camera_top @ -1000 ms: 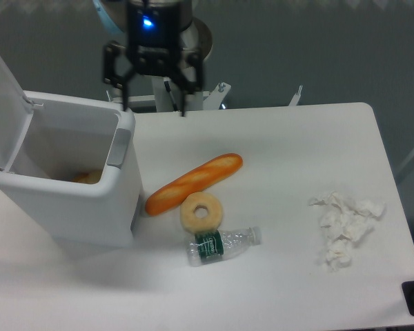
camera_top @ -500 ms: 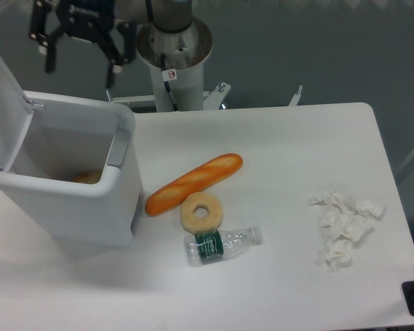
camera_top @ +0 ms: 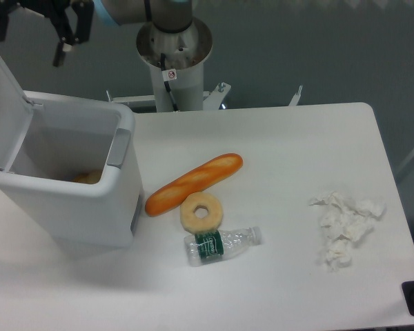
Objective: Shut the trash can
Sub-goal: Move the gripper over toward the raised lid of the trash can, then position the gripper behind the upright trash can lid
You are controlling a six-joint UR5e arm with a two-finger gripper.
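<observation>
The trash can [camera_top: 90,207] is a big white bin at the left of the table, its top open. Its flat white lid [camera_top: 3,96] stands raised on the bin's left side. A grey latch [camera_top: 119,147] shows on the right rim. Something yellowish lies inside at the bottom. My gripper [camera_top: 29,33] hangs at the top left, above and behind the bin, close to the lid's upper edge. Its black fingers [camera_top: 59,49] are spread apart with nothing between them. The gripper's upper part is cut off by the frame edge.
A baguette [camera_top: 193,183], a ring-shaped pastry [camera_top: 201,212] and a small plastic bottle [camera_top: 222,245] lie right of the bin. Crumpled white tissue [camera_top: 345,227] sits near the table's right edge. The arm's grey base post [camera_top: 174,55] stands behind the table.
The gripper has travelled left and slightly up, from over the bin's right rim to above the raised lid. Lid and table items have not moved.
</observation>
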